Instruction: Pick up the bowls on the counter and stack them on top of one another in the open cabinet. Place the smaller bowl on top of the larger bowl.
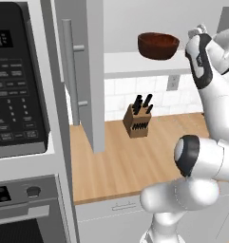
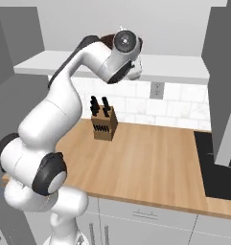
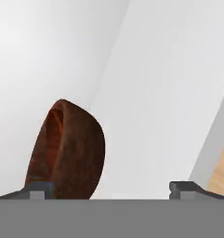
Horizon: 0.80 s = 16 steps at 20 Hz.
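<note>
The robot's white arm [image 1: 201, 161] is closest to us, bending up from the bottom of the picture toward the cupboard shelf. At its top end is the hand [image 3: 112, 189]. In the hand view its two dark fingers [image 3: 39, 189] stand wide apart, with nothing held between them. One finger is right by the side of a brown bowl [image 3: 69, 151].

That bowl [image 1: 157, 45] is round, shiny and dark reddish brown. It sits on the white shelf [image 1: 135, 64] of the open cupboard, up above the desk. In the left base view it stands upright, close to the arm's top end. In the right base view just a bit of its brown rim [image 2: 106, 39] peeks out behind the arm. I cannot tell if this is the big bowl or the small one.

The grey cupboard door [image 1: 85, 71] stands open at the left of the shelf, and it has a long silver handle [image 1: 71, 71].

Below, the desk [image 2: 150, 162] is light wood. A tan knife block [image 1: 137, 119] with black handles stands on it near the tiled back wall. A black microwave [image 1: 16, 80] is at the far left.
</note>
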{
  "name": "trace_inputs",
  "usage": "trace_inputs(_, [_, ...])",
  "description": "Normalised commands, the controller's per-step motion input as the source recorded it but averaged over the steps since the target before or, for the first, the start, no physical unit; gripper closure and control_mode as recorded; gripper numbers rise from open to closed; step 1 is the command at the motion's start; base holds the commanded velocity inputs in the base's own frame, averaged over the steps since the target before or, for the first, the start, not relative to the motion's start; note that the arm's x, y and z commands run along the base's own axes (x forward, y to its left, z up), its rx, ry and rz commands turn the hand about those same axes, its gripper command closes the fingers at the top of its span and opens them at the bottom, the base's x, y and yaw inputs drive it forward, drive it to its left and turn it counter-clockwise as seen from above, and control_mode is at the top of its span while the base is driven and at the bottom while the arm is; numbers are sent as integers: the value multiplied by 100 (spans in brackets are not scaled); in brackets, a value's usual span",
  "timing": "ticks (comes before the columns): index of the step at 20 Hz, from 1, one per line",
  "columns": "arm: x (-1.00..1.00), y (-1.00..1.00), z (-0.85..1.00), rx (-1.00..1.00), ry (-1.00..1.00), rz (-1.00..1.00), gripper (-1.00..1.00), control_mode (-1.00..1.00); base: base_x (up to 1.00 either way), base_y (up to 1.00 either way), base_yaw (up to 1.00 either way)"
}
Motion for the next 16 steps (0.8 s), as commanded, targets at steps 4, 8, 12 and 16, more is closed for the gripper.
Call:
trace_inputs(4, [-100, 12, -100, -4, -24, 0, -100, -100, 0, 0, 0])
trace_inputs(8, [-100, 38, -100, -23, -2, 0, -100, -100, 0, 0, 0])
trace_inputs(12, [-100, 18, -100, -18, -13, 0, -100, -100, 0, 0, 0])
trace_inputs(16, [-75, 1, -53, 3, -6, -2, -100, -100, 0, 0, 0])
